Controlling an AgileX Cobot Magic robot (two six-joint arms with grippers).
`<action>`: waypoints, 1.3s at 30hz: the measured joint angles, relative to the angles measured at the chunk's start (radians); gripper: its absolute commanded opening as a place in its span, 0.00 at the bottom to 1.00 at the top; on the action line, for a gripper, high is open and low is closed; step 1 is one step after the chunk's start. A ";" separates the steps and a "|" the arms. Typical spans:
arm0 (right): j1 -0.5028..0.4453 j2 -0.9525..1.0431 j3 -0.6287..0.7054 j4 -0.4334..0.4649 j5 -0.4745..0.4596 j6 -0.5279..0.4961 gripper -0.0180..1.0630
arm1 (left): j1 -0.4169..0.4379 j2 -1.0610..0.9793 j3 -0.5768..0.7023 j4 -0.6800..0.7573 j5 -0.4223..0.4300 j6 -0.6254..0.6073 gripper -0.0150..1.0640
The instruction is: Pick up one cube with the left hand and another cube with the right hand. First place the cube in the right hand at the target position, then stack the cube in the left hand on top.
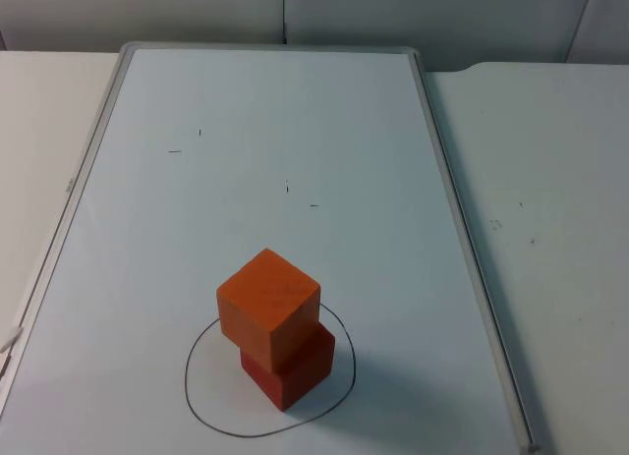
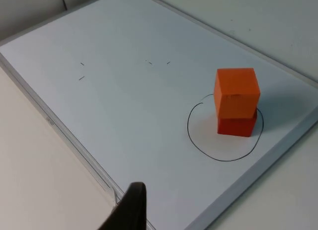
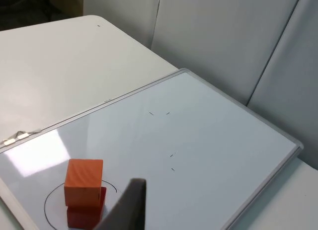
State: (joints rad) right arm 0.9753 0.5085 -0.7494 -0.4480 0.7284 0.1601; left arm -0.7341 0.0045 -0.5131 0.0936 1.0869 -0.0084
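An orange cube [image 1: 269,305] is sitting on a red cube [image 1: 290,369] inside the drawn circle [image 1: 200,395], near the whiteboard's [image 1: 246,160] front edge and roughly midway between its side edges. The upper cube is resting turned a little against the lower one, so its corners are overhanging slightly, yet the stack is standing upright.

The left gripper [image 2: 130,210] is hanging clear of the stack, above the board's left edge; the right gripper [image 3: 130,207] is likewise hanging apart from the cubes. One fingertip of each is showing, so whether the jaws are parted or closed cannot be told. Neither is holding a cube.

Judged from these views, the stacking is looking complete. The cubes are appearing rigid, light and matt, probably wood or foam, with flat faces offering good friction. Any further grasp would best be taking two opposite side faces near mid-height, squarely, since a skewed pinch on the top cube could be dragging it off the lower one.
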 measured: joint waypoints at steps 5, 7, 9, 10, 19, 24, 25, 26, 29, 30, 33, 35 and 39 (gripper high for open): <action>0.000 0.000 0.000 0.000 0.002 0.000 0.99 | 0.000 0.000 0.000 0.000 0.000 0.000 0.99; 0.000 0.000 0.000 0.000 0.002 0.000 0.99 | 0.000 0.000 0.000 0.000 0.000 0.000 0.99; 0.000 0.000 0.000 0.000 0.004 0.000 0.99 | 0.000 0.000 0.000 0.000 0.000 0.000 0.99; 0.000 0.000 0.000 0.000 0.004 0.000 0.99 | 0.007 0.000 0.000 -0.002 0.000 0.000 0.99; 0.000 0.000 0.000 0.002 0.004 0.000 0.99 | 0.314 0.000 0.000 -0.002 0.000 0.000 0.99; 0.000 0.000 0.000 0.006 0.004 0.000 0.99 | 0.512 0.000 0.000 -0.002 0.000 0.000 0.99; 0.000 0.000 0.000 0.006 0.004 0.000 0.99 | 0.512 0.000 0.000 -0.002 0.000 0.000 0.99; 0.000 0.000 0.000 0.008 0.004 0.000 0.99 | 0.546 0.000 0.000 -0.002 0.000 0.000 0.99; 0.000 0.000 0.000 0.045 0.017 -0.027 0.99 | 0.620 0.000 0.000 -0.002 0.000 0.000 0.99; 0.000 -0.004 0.000 0.070 0.033 -0.058 0.99 | 0.630 0.000 0.000 -0.002 0.000 0.000 0.99; 0.000 -0.016 0.000 0.149 0.085 -0.134 0.99 | 0.636 0.000 0.000 -0.002 0.000 0.000 0.99; 0.000 -0.056 0.000 0.248 0.157 -0.225 0.99 | 0.638 0.000 0.000 -0.002 0.000 0.000 0.99; 0.000 -0.127 0.000 0.333 0.218 -0.263 0.99 | 0.638 0.000 0.000 -0.002 0.000 0.000 0.99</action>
State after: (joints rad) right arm 0.9753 0.3812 -0.7494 -0.1146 0.9459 -0.1025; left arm -0.0963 0.0045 -0.5131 0.0919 1.0869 -0.0084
